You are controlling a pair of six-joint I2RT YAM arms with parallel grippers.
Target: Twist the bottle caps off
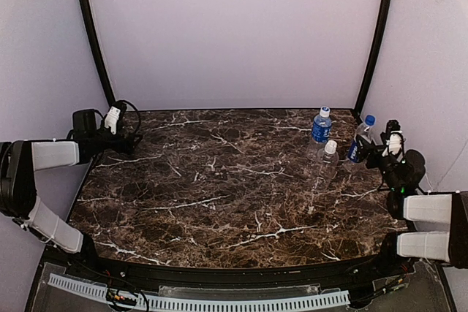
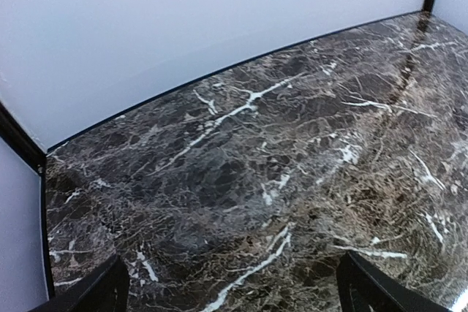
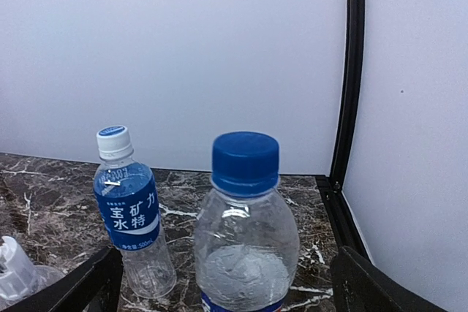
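Top view: three bottles stand upright in a cluster at about 2 o'clock on the marble table (image 1: 219, 202), all capped. The far bottle (image 1: 320, 129), with a blue label, carries a white cap (image 1: 324, 112). At its 4 o'clock, near the table's right edge, stands the right bottle (image 1: 358, 145) with the blue cap (image 1: 370, 119). The plain bottle (image 1: 325, 166) stands nearest the bases and wears the second white cap (image 1: 330, 147). The right gripper (image 1: 376, 156) hangs at 3 o'clock, just beside the right bottle. The left gripper (image 1: 126, 137) hangs at 10 o'clock, well apart from the bottles.

Left wrist view: both left fingers (image 2: 95, 294) sit in the bottom corners, spread wide, with only bare marble between them.

Right wrist view: the right fingers (image 3: 84, 286) are spread as wide, holding nothing. The right bottle fills the centre, in line with the gap between them; no contact shows. The far bottle stands at its 9 o'clock, farther back. The plain bottle's cap peeks in at 8 o'clock.
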